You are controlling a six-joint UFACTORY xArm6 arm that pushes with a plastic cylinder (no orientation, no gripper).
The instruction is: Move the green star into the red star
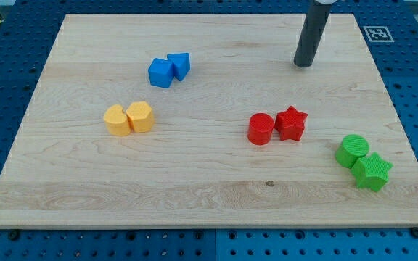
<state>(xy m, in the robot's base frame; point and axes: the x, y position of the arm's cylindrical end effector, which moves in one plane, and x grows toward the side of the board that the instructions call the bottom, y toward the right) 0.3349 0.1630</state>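
The green star (372, 172) lies near the view's lower right, touching a green cylinder (352, 150) just above and to its left. The red star (292, 123) sits right of centre, touching a red cylinder (260, 129) on its left. The green star is to the right of and below the red star, about a hand's width apart. My tip (304, 64) rests on the board near the view's top right, above the red star and far from the green star. It touches no block.
Two blue blocks (168, 69) sit touching at the upper left of centre. Two yellow-orange blocks (129, 118) sit touching at the left. The wooden board (194, 196) ends close to the green star on the right and bottom.
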